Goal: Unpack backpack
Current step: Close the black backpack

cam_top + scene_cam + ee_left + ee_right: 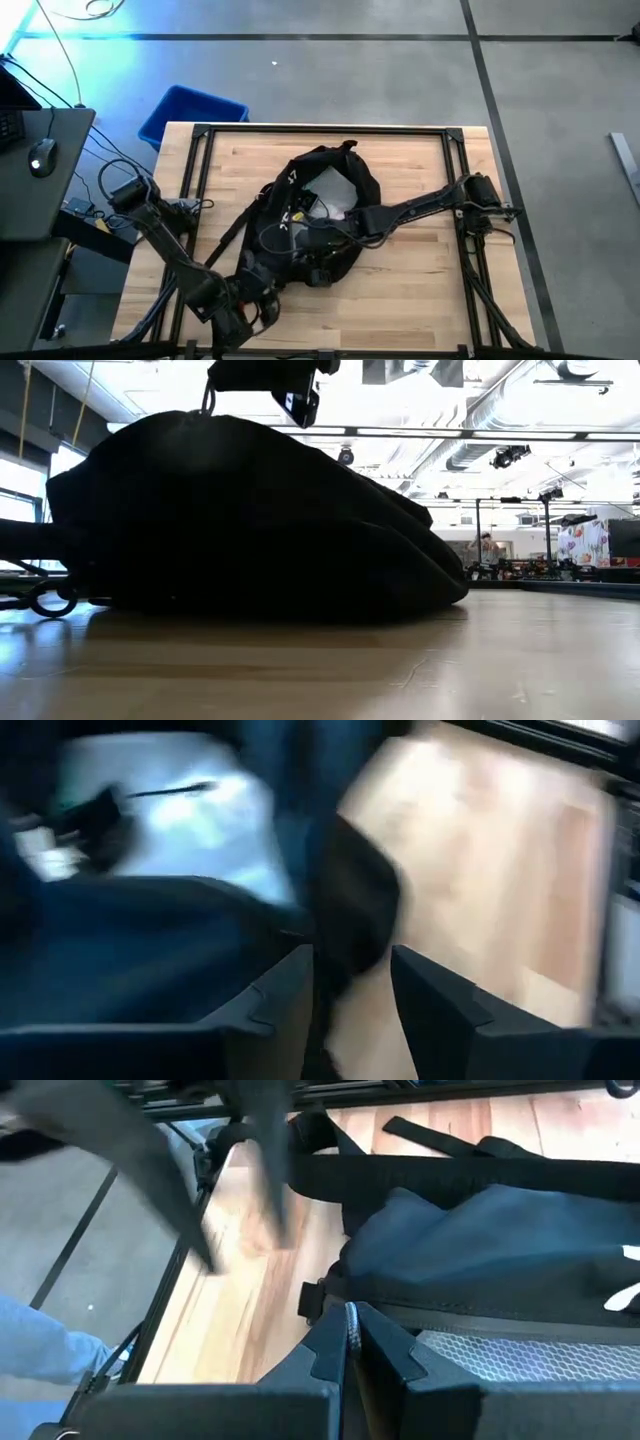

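The black backpack [315,215] lies slumped in the middle of the wooden table, and in the low view the backpack [250,520] is a dark mound. Its top gapes open, showing something white [335,192] inside. My right gripper [332,236] reaches in from the table's right, over the pack's near part, shut on a thin grey tab. My left gripper [255,305] is at the pack's near-left corner. In the left wrist view my left gripper [350,970] has its fingers apart, with a black strap [350,910] in the gap. The picture is blurred, and I cannot tell if they touch it. My right gripper pinches a thin grey tab [350,1342] at the edge of the backpack's opening, just above a grey mesh panel [520,1355], between its two fingers. The fingers slant down from the table's right. The pack's body stays on the table.
A blue bin [190,112] stands on the floor past the table's far left corner. A desk with a mouse [40,155] is at the left. Black frame rails [330,130] border the table. Bare wood lies to the right of the pack and along the near edge.
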Robot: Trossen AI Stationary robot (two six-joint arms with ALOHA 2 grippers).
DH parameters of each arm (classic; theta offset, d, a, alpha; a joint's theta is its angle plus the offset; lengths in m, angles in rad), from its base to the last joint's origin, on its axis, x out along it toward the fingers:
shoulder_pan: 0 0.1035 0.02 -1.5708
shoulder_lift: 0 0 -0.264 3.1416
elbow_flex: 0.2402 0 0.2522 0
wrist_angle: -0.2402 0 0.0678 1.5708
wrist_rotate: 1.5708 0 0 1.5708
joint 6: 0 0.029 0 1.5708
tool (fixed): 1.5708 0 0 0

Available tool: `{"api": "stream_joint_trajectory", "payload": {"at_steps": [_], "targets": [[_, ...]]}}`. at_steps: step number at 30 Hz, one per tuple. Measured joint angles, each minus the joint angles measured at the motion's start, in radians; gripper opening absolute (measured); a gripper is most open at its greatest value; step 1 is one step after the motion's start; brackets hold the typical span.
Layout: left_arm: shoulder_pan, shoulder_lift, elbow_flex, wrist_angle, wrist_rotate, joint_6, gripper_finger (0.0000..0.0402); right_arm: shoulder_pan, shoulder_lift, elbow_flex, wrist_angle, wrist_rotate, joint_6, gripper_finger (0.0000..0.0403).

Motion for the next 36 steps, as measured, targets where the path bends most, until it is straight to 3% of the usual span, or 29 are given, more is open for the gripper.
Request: {"api": "stream_joint_trajectory", "payload": {"at_steps": [4,13,20,24,27,30,36], "targets": [[0.02,0.0,-0.001,-0.047,0.106,-0.039,0.0142,-0.001,0.0,0.0,-0.014,-0.002,-0.003,0.0],[0.047,0.074,0.0,-0.024,0.056,-0.038,0.0255,-0.007,0.003,0.0,-0.03,-0.003,-0.004,0.0],[0.114,0.186,0.0,-0.023,0.069,-0.11,0.0267,-0.007,0.004,0.0,-0.036,-0.007,-0.007,0.0],[0.15,0.227,0.0,-0.019,0.099,-0.129,0.0218,-0.007,0.005,0.0,-0.046,-0.006,0.0,0.0],[0.162,0.229,0.0,-0.001,0.158,-0.105,0.0126,-0.007,0.005,0.0,-0.069,0.01,0.049,0.0],[0.153,0.218,0.0,0.029,0.199,-0.034,0.0025,-0.013,0.005,0.0,-0.123,0.097,0.092,0.0],[0.062,0.214,0.023,0.003,0.199,-0.055,0.0002,-0.07,0.005,-0.001,-0.213,0.14,0.13,0.0]]}}
